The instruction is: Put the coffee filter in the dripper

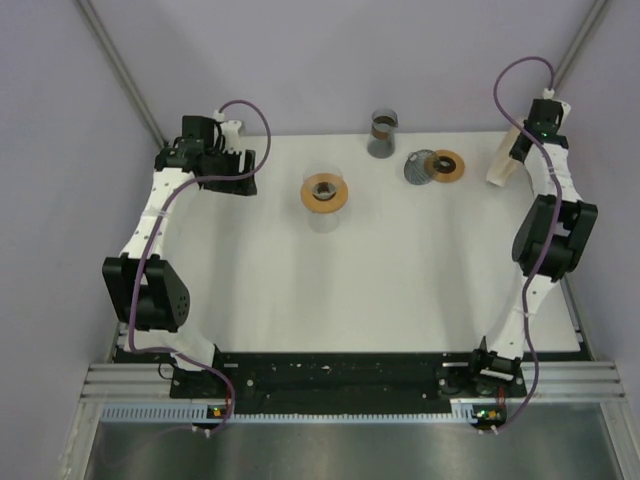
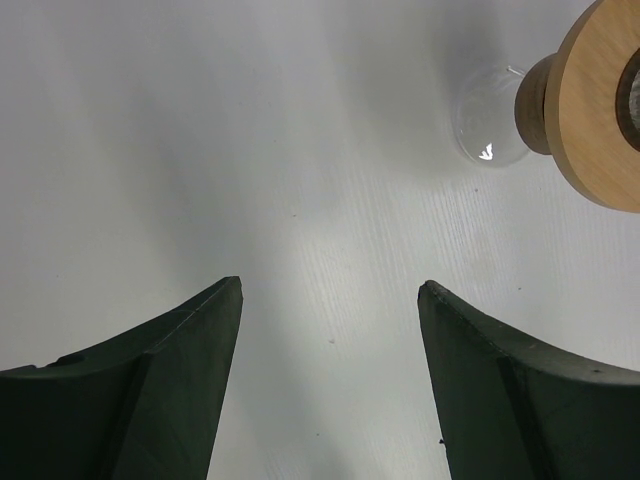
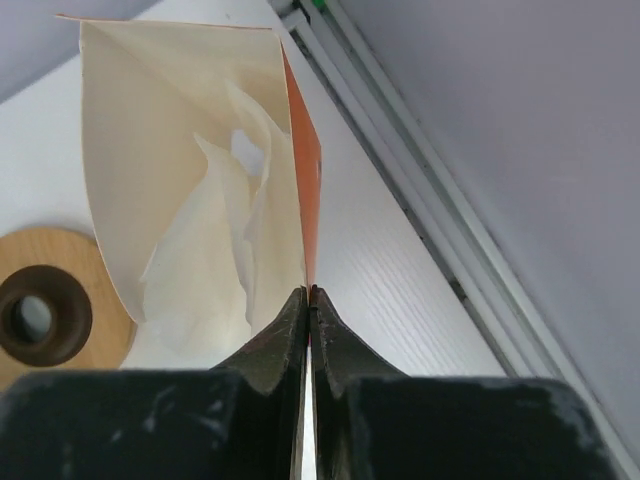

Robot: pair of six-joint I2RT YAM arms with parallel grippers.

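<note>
The dripper [image 1: 325,193], a glass cone with a wooden collar, stands at mid-table; its collar [image 2: 600,100] shows at the top right of the left wrist view. A cream and orange paper coffee filter is at the table's far right [image 1: 503,163]. My right gripper [image 3: 309,292] is shut, pinching the coffee filter by its edge. My left gripper [image 2: 330,285] hangs open over bare table, left of the dripper, with nothing between its fingers.
A second wooden ring [image 1: 448,166] lies beside a metal mesh cone [image 1: 418,167], left of the coffee filter; this ring [image 3: 40,310] also shows in the right wrist view. A glass vessel [image 1: 383,133] stands at the back. A metal rail [image 3: 420,190] runs along the right edge.
</note>
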